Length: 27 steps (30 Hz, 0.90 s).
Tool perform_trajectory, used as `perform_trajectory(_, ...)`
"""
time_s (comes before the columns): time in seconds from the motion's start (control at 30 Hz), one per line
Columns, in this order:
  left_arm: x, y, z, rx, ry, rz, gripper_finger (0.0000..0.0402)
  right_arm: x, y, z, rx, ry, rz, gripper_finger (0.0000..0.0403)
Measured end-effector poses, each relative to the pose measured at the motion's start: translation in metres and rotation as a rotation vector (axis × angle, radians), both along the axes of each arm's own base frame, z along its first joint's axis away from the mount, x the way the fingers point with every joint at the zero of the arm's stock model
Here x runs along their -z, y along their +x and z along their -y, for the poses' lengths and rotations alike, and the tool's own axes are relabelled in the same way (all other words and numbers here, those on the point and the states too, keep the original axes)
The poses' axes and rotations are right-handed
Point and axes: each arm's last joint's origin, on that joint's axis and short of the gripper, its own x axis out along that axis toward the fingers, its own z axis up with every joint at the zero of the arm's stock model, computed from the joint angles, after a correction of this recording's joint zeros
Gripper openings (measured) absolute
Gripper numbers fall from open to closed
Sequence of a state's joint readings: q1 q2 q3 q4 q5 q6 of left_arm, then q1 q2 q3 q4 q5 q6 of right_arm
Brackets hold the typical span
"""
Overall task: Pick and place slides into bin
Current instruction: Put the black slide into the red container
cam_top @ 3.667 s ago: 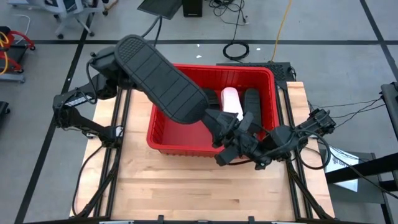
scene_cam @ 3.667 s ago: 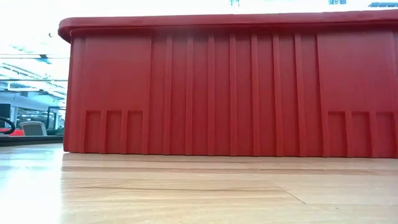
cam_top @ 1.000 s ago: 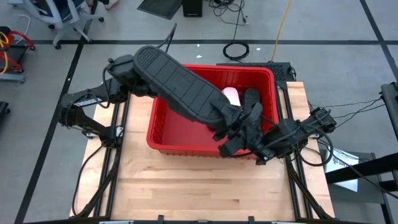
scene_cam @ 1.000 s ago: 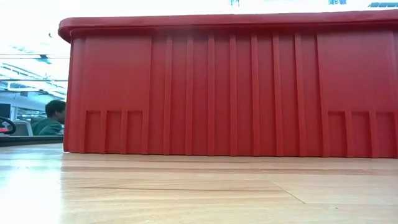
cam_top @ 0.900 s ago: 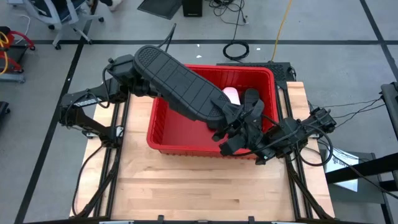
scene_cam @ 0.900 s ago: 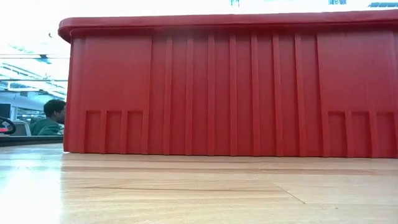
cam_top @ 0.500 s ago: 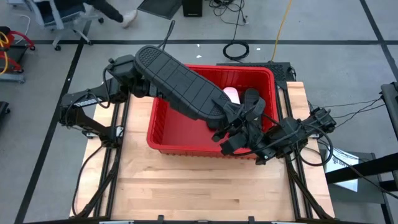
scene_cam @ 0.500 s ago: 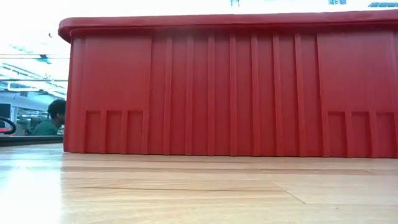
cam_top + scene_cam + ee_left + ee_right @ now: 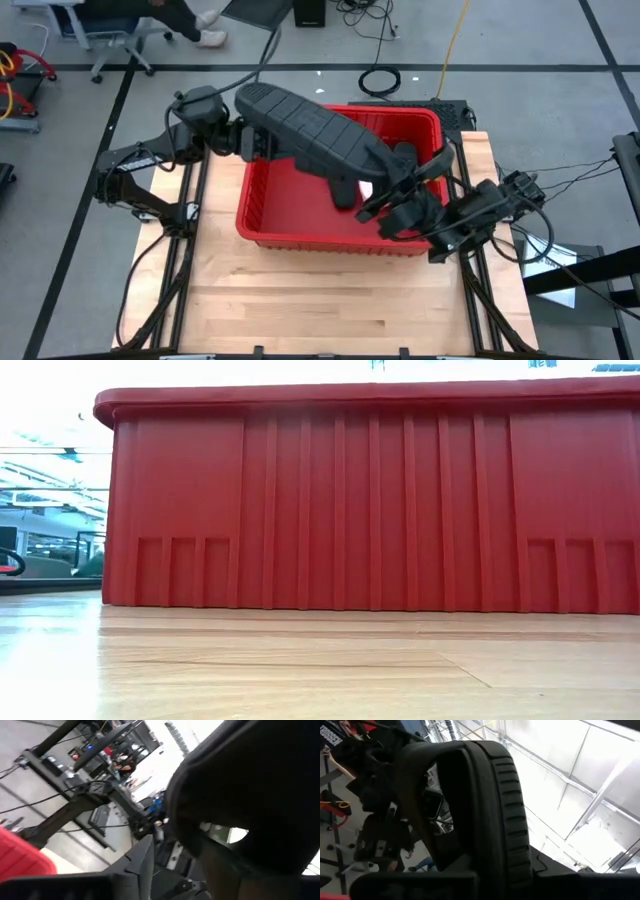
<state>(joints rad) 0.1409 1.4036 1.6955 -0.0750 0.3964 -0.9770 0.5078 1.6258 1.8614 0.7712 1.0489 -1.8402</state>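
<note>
black slide (image 9: 250, 785) looming close; red bin (image 9: 20, 857) corner, dark frames beyond

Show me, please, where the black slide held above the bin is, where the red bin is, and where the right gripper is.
black slide (image 9: 300, 125): high view, on its ridged sole.
red bin (image 9: 300, 232): high view, on its near rim.
right gripper (image 9: 385, 200): high view, between its fingertips, at the slide's end.

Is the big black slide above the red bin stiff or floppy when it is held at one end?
The black slide spans the bin without visible sag, so it is probably fairly stiff. Its ribbed sole likely resists slipping. It looks thick, possibly foam, so perhaps light for its size.
</note>
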Motion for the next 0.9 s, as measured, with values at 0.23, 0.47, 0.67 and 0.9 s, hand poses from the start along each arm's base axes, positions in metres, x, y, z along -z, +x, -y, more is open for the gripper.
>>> perform_trajectory(0.23, 0.012, 0.001, -0.011, -0.006, 0.037, -0.113, 0.0188, -0.016, -0.023, 0.011, -0.003, 0.049, 0.086, 0.0037)
perform_trajectory(0.47, 0.024, -0.007, -0.025, -0.049, 0.093, -0.236, 0.0198, -0.027, -0.040, 0.021, 0.025, 0.070, 0.087, 0.0036)
perform_trajectory(0.67, 0.014, -0.029, -0.031, -0.099, 0.118, -0.218, 0.0198, -0.040, -0.053, 0.031, 0.122, 0.136, 0.016, 0.0038)
perform_trajectory(0.9, -0.001, -0.059, -0.029, -0.180, 0.162, -0.160, 0.0198, -0.060, -0.063, 0.037, 0.014, 0.136, 0.193, 0.0038)
